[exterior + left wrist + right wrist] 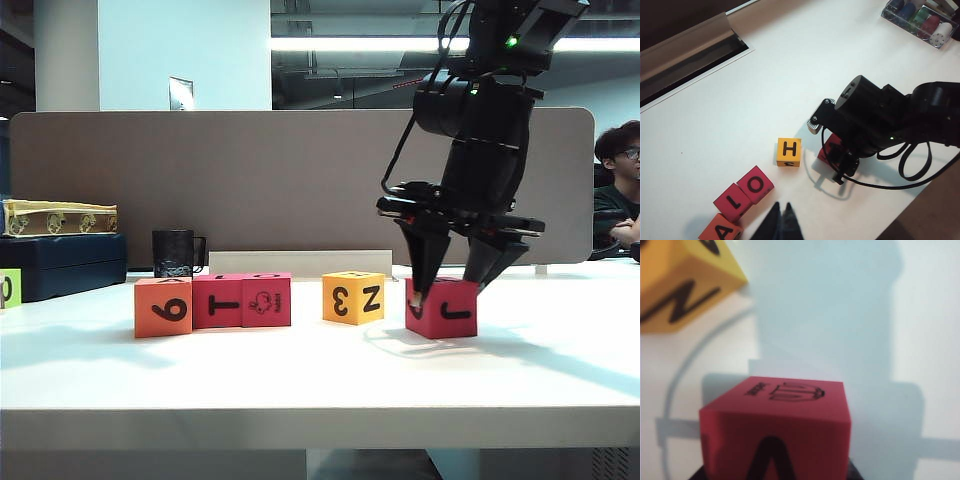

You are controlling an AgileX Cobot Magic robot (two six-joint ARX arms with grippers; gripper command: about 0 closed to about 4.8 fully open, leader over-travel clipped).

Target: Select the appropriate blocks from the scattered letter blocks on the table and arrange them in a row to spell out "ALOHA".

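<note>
Three letter blocks stand in a row on the table (300,370): orange (162,307) (720,231) showing A on top, then two pink-red ones (217,300) (266,299) with L (733,202) and O (755,183). The yellow block (353,297) (789,152) (680,285) with H on top stands apart from them. My right gripper (455,285) (775,475) points down, shut on the last pink-red block (441,307) (775,435), which rests on the table with A on top. My left gripper (781,207) is shut and empty, held high above the table.
At the far left a dark blue box (60,262) carries a yellow tray, with a light-green cube (8,288) in front and a black mug (175,253) beside it. A grey partition (250,180) backs the table. A clear box of spools (922,20) lies at one corner.
</note>
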